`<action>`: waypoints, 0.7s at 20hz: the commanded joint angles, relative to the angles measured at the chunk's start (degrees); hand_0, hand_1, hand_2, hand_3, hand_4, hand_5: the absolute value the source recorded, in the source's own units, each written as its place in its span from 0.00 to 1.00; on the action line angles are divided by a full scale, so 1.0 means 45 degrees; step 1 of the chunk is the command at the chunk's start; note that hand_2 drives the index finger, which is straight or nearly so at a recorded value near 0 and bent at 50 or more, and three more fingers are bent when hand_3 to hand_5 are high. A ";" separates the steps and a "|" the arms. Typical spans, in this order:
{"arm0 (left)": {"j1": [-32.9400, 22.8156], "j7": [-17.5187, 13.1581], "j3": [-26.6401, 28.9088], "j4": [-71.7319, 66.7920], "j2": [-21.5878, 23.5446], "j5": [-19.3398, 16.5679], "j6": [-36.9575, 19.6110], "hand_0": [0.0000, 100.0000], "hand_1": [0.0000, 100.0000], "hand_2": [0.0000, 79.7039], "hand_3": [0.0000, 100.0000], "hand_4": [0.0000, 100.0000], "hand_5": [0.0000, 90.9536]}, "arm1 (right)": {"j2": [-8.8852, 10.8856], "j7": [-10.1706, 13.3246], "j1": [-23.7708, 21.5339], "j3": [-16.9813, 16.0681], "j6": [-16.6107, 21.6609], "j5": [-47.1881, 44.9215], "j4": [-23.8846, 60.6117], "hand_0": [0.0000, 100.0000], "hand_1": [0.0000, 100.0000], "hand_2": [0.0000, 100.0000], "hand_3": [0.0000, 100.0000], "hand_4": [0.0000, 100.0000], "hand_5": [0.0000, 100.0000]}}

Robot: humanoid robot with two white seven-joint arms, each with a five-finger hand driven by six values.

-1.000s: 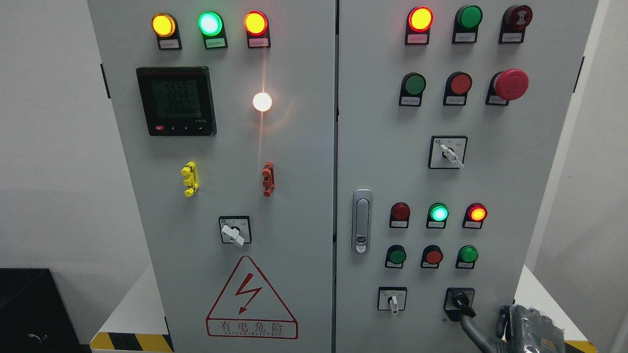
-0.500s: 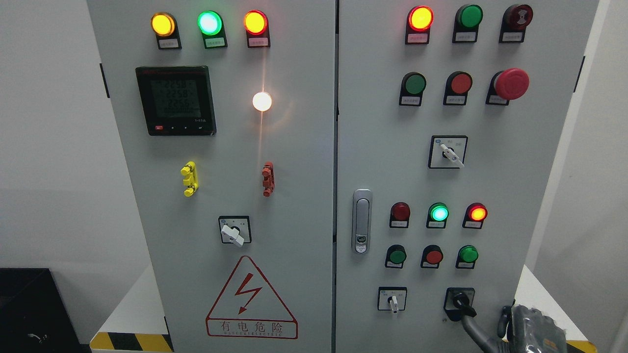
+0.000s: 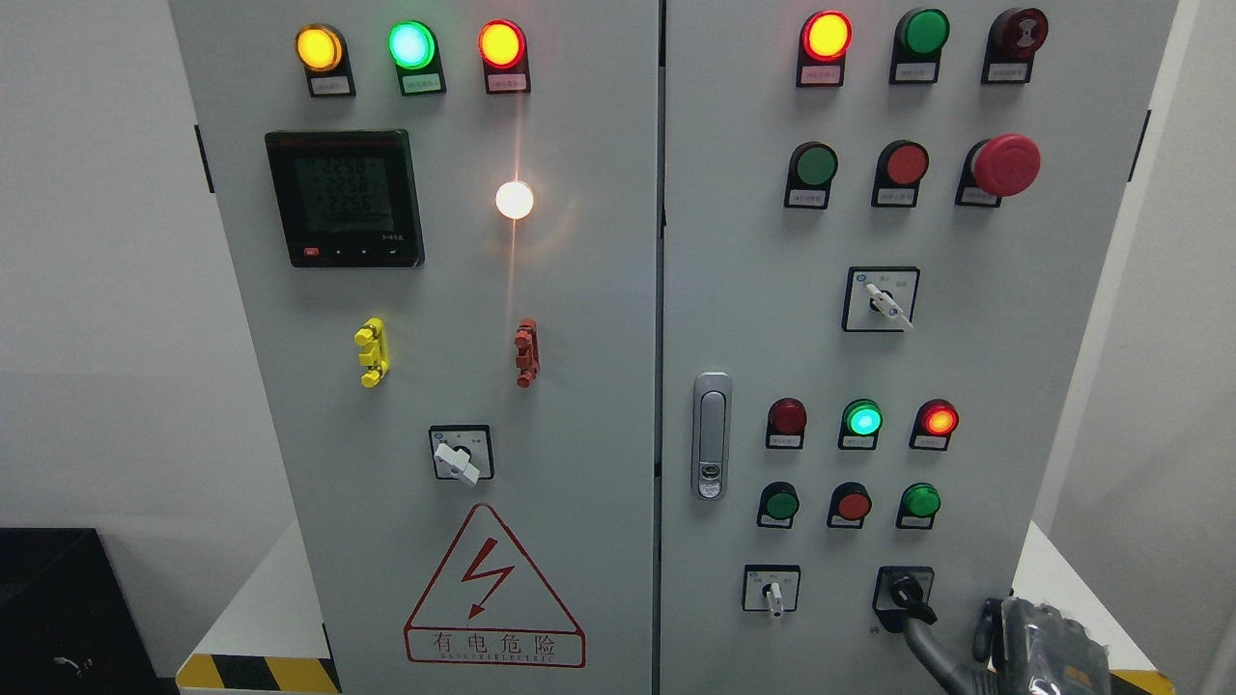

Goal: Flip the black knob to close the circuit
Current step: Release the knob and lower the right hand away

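Observation:
The black knob (image 3: 908,591) sits in a black square plate at the lower right of the grey cabinet's right door (image 3: 975,367). Its handle points down and to the right. My right hand (image 3: 1038,652) comes in at the bottom right corner, mostly cut off by the picture's edge. A dark part of it stretches up and left to the lower tip of the knob's handle and seems to touch it. The left arm does not show.
A white selector switch (image 3: 772,591) is left of the black knob, below rows of push buttons and lit lamps. A red mushroom stop button (image 3: 1004,164) sticks out at the upper right. The door latch (image 3: 712,434) is near the middle seam.
My right hand has edged slightly to the left at the bottom corner. The black knob keeps the same angle.

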State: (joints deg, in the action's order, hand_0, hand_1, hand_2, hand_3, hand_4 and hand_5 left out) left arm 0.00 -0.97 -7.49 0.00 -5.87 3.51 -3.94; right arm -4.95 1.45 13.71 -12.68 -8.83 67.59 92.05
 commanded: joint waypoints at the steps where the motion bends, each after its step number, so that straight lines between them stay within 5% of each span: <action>1: -0.0273 0.0001 0.0003 0.0293 -0.0004 0.0000 -0.0004 0.12 0.56 0.00 0.00 0.00 0.00 | -0.0052 0.0049 -0.0252 0.0882 -0.0011 -0.0001 0.0111 0.00 0.12 0.87 1.00 0.88 0.95; 14: -0.0273 0.0001 0.0003 0.0293 -0.0005 0.0000 -0.0004 0.12 0.56 0.00 0.00 0.00 0.00 | -0.0246 0.0341 -0.1305 0.1274 0.0184 -0.0001 0.1105 0.00 0.13 0.86 1.00 0.88 0.94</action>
State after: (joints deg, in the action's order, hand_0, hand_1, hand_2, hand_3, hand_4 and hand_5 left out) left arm 0.00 -0.97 -7.50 0.00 -5.85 3.52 -3.94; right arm -5.40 2.18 10.47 -9.00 -8.37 67.64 93.45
